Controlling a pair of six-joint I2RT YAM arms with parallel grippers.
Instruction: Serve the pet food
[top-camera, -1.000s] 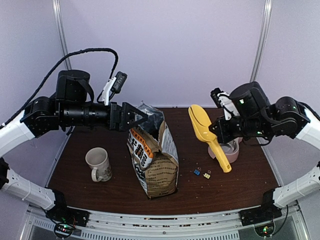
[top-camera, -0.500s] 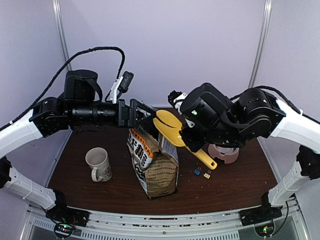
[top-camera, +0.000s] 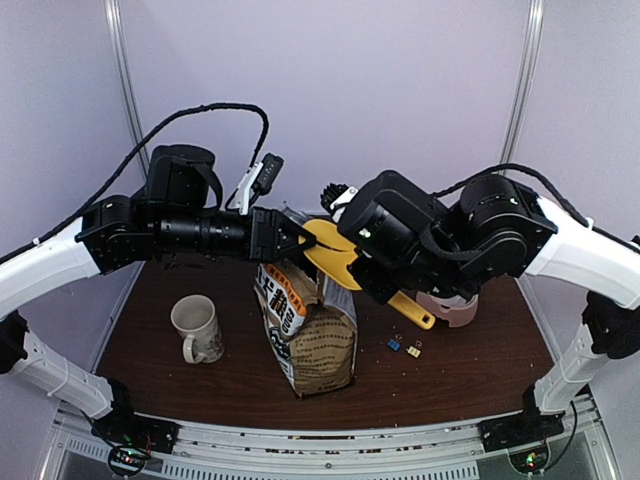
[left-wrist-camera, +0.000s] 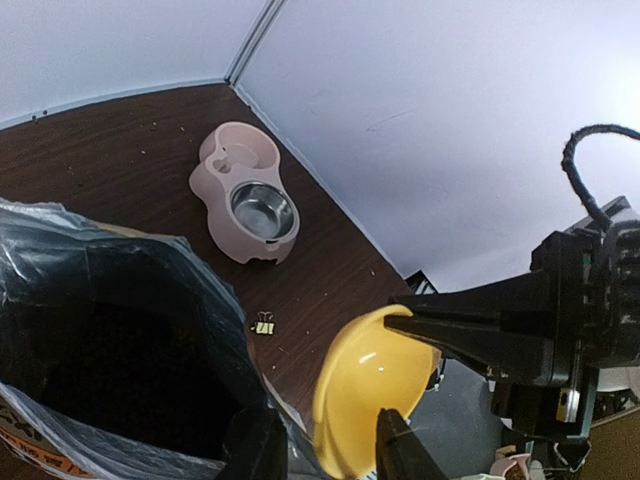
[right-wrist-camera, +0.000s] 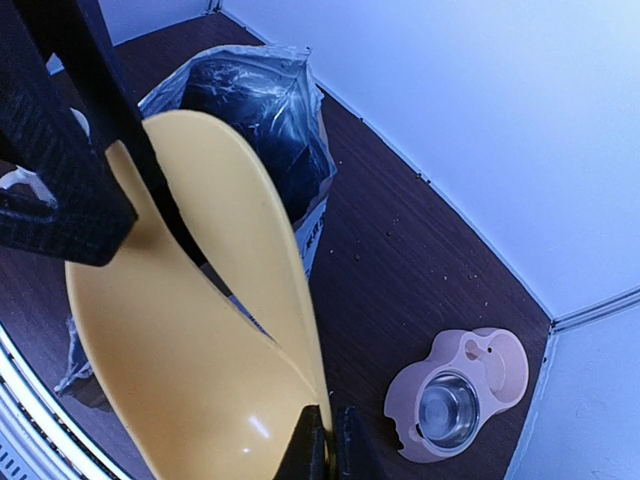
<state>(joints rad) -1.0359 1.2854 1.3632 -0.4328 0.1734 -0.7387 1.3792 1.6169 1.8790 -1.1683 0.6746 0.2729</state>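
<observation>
Two robot arms meet over a brown paper bag (top-camera: 315, 335) standing upright mid-table, its front printed with big dark Chinese characters; the smaller print on its orange band is too small to read. The left arm reaches in level from the left, its claw (top-camera: 298, 238) closing on the bowl of a yellow scoop. The right arm arches over from the right, wrist turned down, its claw (right-wrist-camera: 322, 440) clamped on the handle of the yellow scoop (top-camera: 330, 252), held tilted just above the bag's mouth. The pet food cannot be made out in the bag's dark interior. On the brown table (top-camera: 150, 300) a pale mug (top-camera: 197, 328) stands left of the bag, and a pink feeder with a steel bowl (left-wrist-camera: 215, 175) sits to the right.
</observation>
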